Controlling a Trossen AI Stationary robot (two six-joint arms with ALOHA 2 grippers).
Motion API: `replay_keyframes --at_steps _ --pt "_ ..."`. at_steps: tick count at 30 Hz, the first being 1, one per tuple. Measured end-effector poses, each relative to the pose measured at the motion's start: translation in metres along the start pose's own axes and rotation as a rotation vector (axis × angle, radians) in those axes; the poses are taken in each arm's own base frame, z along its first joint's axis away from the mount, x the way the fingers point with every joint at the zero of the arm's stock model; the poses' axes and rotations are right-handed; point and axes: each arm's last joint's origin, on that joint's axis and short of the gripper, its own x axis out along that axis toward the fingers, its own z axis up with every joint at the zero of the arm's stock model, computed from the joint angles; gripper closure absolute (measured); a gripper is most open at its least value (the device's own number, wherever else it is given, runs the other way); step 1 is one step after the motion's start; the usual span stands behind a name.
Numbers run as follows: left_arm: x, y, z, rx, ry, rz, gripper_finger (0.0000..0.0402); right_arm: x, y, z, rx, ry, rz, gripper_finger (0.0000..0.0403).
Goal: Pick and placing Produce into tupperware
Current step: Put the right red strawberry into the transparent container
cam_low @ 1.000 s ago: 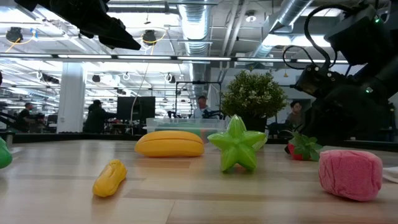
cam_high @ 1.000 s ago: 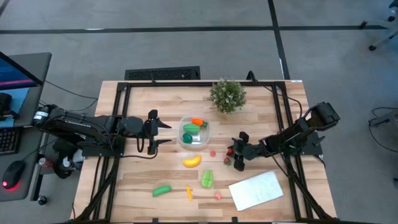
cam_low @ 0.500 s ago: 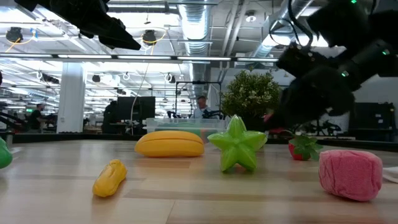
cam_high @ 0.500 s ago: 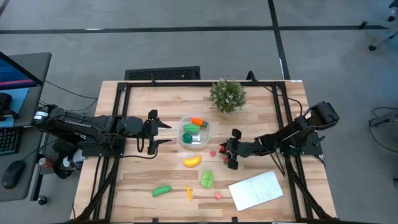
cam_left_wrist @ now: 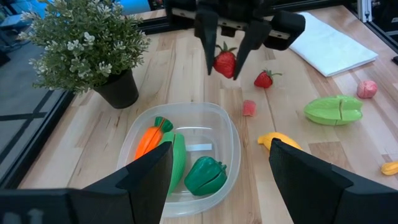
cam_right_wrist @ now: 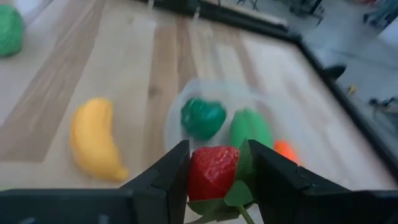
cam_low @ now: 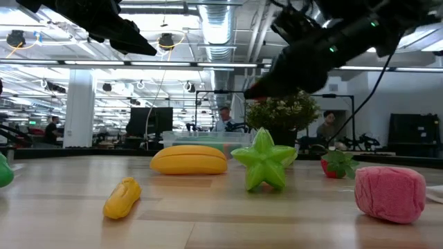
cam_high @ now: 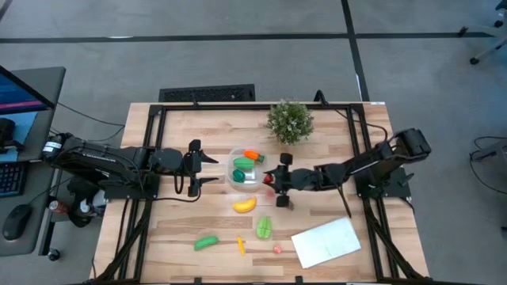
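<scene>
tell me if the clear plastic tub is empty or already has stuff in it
Partly filled. The clear roundish plastic tub holds an orange carrot, a long green piece and a dark green pepper, with bare floor left.

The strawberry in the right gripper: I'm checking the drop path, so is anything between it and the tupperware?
Nothing visible. The right gripper holds the strawberry in the air just beside the tupperware, whose open top is uncovered.

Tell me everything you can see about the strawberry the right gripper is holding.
The strawberry is a small glossy red toy, plastic-looking, with green leaves at one end. The right gripper is shut on it, one dark finger against each side. It hangs in the air, touching nothing else, just beside the clear container, not yet over it.
</scene>
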Motion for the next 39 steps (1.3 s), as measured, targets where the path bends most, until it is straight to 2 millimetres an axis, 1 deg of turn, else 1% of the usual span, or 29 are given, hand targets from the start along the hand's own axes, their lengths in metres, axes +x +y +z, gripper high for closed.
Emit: replay_keyframes --at_steps 4,9,16,19,23,27,31,35,39 --pt "0.000 0.000 0.000 0.003 0.000 0.000 0.0145 0.003 -0.008 0.011 -0.033 -0.026 -0.024 0.0255" --pt "0.000 0.000 0.000 0.011 0.000 0.000 0.0145 0.006 -0.014 0.017 -0.046 -0.037 -0.045 0.0243" --pt "0.000 0.000 0.000 0.021 0.000 0.000 0.0145 0.007 -0.019 0.017 -0.064 -0.034 -0.057 0.0269" --pt "0.000 0.000 0.000 0.022 0.000 0.000 0.0145 0.009 -0.025 0.015 -0.050 -0.024 -0.071 0.0282" --pt "0.000 0.000 0.000 0.021 0.000 0.000 0.0145 0.010 -0.026 0.008 -0.032 0.031 -0.024 0.0286" --pt "0.000 0.000 -0.001 0.021 0.006 -0.001 0.0145 -0.001 -0.020 0.000 -0.011 0.174 0.024 0.0285" --pt "0.000 0.000 -0.001 0.021 0.009 -0.001 0.0145 -0.020 -0.015 -0.013 0.072 0.370 0.050 0.0285" --pt "0.000 0.000 -0.001 0.014 0.008 -0.002 0.0145 -0.046 -0.007 -0.019 0.151 0.514 0.053 0.0285" --pt "0.000 0.000 -0.001 0.006 0.006 -0.011 0.0145 -0.075 0.003 -0.017 0.190 0.563 0.015 0.0285"
